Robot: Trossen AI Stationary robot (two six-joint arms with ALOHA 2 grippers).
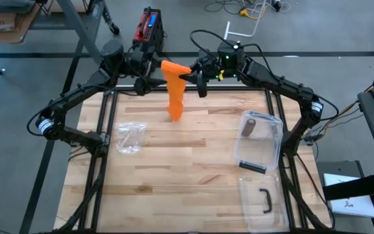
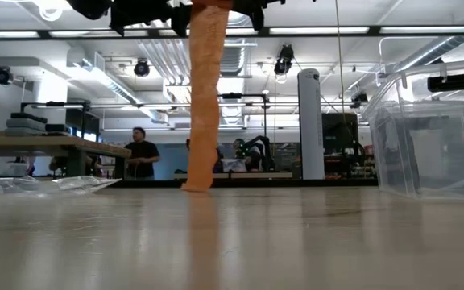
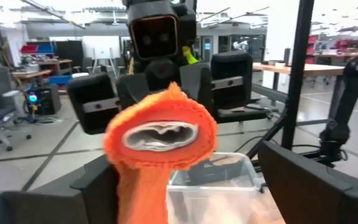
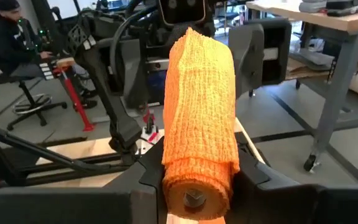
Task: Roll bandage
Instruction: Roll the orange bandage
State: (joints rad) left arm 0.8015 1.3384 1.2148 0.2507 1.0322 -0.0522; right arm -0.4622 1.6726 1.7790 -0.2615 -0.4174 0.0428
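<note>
An orange bandage roll [image 1: 174, 67] hangs level high over the table's far middle, between my two grippers. From it a loose orange strip [image 1: 174, 97] drops down, and its lower end [image 2: 196, 185] rests on the wooden tabletop. My right gripper [image 4: 197, 182] is shut on the roll's right end. My left gripper [image 3: 176, 171] faces the roll's left end [image 3: 160, 134] and is open. Its fingers [image 4: 122, 74] stand wide on either side of that end, apart from it. My right gripper pinches the roll's right end [image 4: 194, 171] between its two fingers, one on each side of the wound layers. The fingers come level from the table's right and lie along the roll. The roll is lifted clear and roughly level, with the strip hanging slack below.
A clear plastic bag [image 1: 130, 136] lies left of the strip. A clear container [image 1: 260, 140] stands at the right, with its lid [image 1: 263, 201] nearer the front edge. The table's bare wooden middle [image 1: 187, 169] is open. A person [image 4: 11, 43] sits beyond the table.
</note>
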